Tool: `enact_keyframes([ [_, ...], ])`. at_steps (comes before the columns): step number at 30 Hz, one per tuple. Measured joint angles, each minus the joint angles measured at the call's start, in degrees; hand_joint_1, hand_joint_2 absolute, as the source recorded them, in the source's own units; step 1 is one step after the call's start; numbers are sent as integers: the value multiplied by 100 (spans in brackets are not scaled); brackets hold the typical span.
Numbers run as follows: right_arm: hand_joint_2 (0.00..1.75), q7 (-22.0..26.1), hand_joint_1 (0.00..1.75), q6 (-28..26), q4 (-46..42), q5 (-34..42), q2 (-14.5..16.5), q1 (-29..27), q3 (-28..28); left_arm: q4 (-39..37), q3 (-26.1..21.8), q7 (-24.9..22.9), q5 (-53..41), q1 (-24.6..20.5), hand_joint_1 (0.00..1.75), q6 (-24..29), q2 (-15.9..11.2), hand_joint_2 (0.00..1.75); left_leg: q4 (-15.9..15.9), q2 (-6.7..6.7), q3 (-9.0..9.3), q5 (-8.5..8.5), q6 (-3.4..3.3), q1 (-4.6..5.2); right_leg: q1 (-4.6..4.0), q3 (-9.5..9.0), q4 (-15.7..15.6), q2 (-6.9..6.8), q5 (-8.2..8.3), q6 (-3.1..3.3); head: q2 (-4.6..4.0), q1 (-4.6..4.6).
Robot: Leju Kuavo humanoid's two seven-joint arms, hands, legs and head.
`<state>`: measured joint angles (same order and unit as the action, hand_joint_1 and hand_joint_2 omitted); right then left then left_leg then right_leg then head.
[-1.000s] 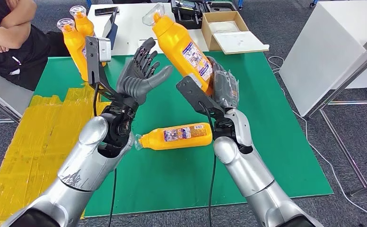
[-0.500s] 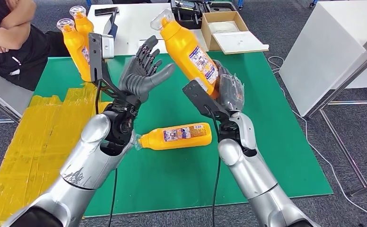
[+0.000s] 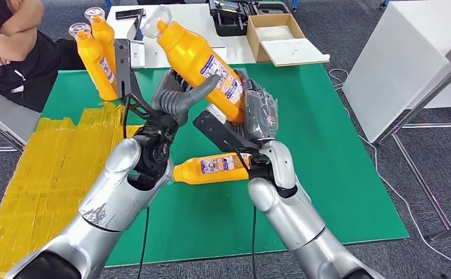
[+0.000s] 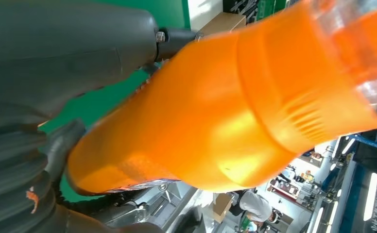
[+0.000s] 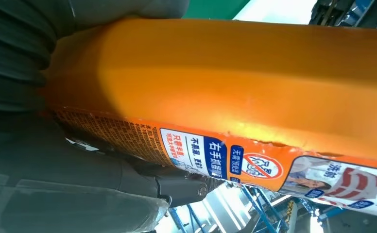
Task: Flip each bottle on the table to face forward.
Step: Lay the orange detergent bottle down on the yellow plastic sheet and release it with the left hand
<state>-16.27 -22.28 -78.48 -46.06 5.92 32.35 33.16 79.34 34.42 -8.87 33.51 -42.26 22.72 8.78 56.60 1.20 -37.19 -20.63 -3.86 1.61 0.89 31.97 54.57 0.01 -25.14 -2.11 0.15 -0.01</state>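
Right hand (image 3: 258, 110) raised above the green mat (image 3: 328, 151), fingers wrapped round the lower body of an orange bottle (image 3: 197, 58); the bottle is tilted, its clear cap up and away from the hand, leaning toward the left hand, label side partly facing the head camera. In the right wrist view the label strip (image 5: 254, 160) runs along the bottle just past the dark fingers (image 5: 26, 53), which press on the orange wall. Left hand (image 3: 179, 99) is up beside the same bottle, on the side opposite the right hand; its thick grey thumb (image 3: 197, 92) lies across the front of the bottle, touching it. The left wrist view shows the bottle's shoulder and ribbed neck (image 4: 254, 107) close against the grey thumb (image 4: 70, 53), with darker fingers (image 4: 60, 145) curling under the base, though whether the left hand is closing on the bottle at all, or how firmly, I cannot tell. Below both hands, between the two forearms, a second orange bottle (image 3: 217, 167) lies on its side on the mat, cap end toward the left arm. Beyond the left hand, near the mat's far edge, two more orange bottles (image 3: 95, 55) stand upright, touching or nearly so. A person (image 3: 14, 40) with folded arms sits past those bottles.
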Motion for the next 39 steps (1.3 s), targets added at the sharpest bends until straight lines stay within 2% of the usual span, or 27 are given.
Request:
enact_keyframes([
  [15, 175, -138, 175, -11, 51, 740, 120, 77, 665, -21, 78, 72, 172, 0, 0, 266, -5, 175, 0, 3, 0, 1, 1, 0, 0, -1, 0, -1, 0, 0, 0, -1],
  [22, 175, -169, 175, -36, 93, 787, 122, 112, 742, -29, 83, 85, 176, 0, 3, 294, -8, 175, 0, 3, 0, 1, 1, 0, 0, -1, 0, -1, 0, 0, 0, 0],
  [26, 175, -200, 175, -27, 126, 939, 122, 131, 813, -31, 84, 115, 199, 2, 170, 307, -21, 175, 0, 3, -1, 1, 1, 0, 0, -1, 0, 0, 0, 0, 0, 0],
  [27, 175, -210, 175, -26, 140, 997, 122, 139, 843, -30, 85, 134, 204, 4, 175, 310, -26, 175, 0, 3, -1, 1, 1, 0, 0, -1, 0, -1, 0, 0, 0, 0],
  [39, 175, -320, 175, -26, 318, 1377, 125, 287, 1091, -29, 71, 212, 163, 31, 175, 410, -69, 175, 0, 3, -1, 1, 1, 0, 0, -1, 0, 0, 0, 0, 0, 0],
])
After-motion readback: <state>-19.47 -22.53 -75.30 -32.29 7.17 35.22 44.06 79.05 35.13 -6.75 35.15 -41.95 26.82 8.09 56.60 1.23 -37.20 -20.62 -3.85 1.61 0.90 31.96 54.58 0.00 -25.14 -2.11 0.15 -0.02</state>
